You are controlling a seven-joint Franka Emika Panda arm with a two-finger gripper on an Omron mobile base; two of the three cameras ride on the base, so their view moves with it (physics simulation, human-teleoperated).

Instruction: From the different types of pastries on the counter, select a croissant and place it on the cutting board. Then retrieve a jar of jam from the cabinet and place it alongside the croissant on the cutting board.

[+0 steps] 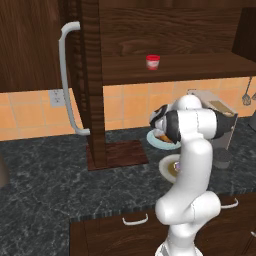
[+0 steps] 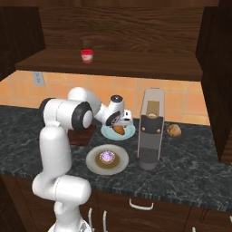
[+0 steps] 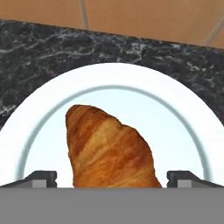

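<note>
Golden-brown, ridged crescent croissant (image 3: 111,148) on pale blue white-rimmed round plate (image 3: 109,76); jaws spread wide, flanking it, grasping nothing.

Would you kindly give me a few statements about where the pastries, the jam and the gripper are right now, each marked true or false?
1. The croissant lies on a pale blue plate. True.
2. The jar of jam stands on the cutting board. False: it stands on the cabinet shelf.
3. The gripper is open, fingertips either side of the croissant. True.
4. The cupcake shares the croissant's plate. False: it sits on its own tan plate.
5. The cabinet door is shut. False: it stands open.
</note>
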